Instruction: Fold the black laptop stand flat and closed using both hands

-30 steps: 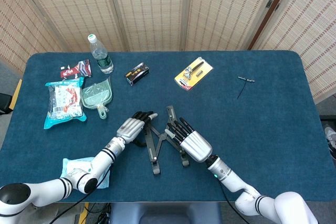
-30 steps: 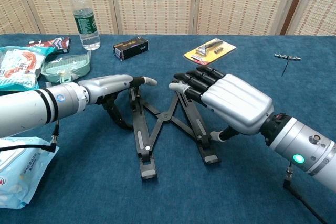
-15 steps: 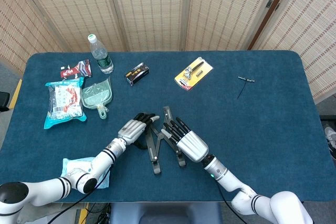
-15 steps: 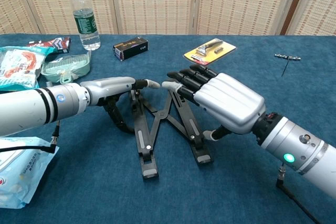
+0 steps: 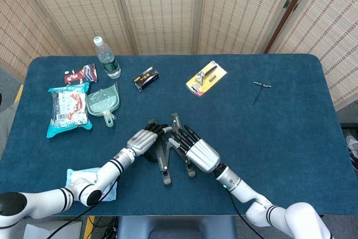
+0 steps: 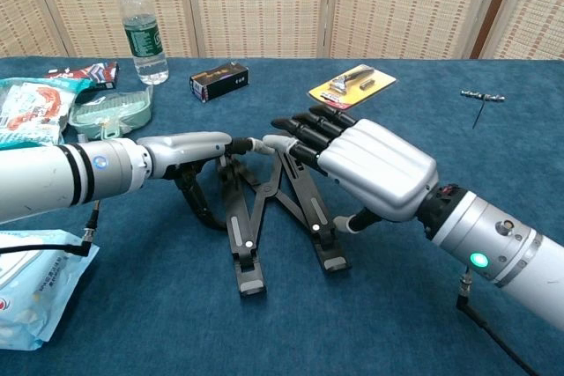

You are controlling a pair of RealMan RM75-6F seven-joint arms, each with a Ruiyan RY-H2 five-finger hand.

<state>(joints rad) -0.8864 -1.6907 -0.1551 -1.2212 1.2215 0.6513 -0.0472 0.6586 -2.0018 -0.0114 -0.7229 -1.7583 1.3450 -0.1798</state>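
Mid-fold. The black laptop stand (image 6: 264, 217) sits on the blue table (image 5: 291, 138) near the front edge, centre, between the two hands. Its two long legs are drawn into a narrow V with the cross-links still in an open X between them — only partly in, not yet flat, I'd say.

Left hand (image 6: 189, 149): comes in low from the left, palm down, fingers laid out straight over the top of the left leg, thumb hooked down beside it. Looks like a push against that leg, though the actual contact under the palm is hidden.

Right hand (image 6: 366, 165): comes in from the right, back of the hand up, fingers extended together across the upper end of the right leg, thumb tucked under near the leg's lower part. Reads as a grip or a push; can't tell which.

The fingertips of the two hands nearly meet over the stand's top.

Next move, my guess: squeeze the legs together evenly until the links collapse, keeping both flat on the cloth. Risk: one leg skids or lifts instead of closing.
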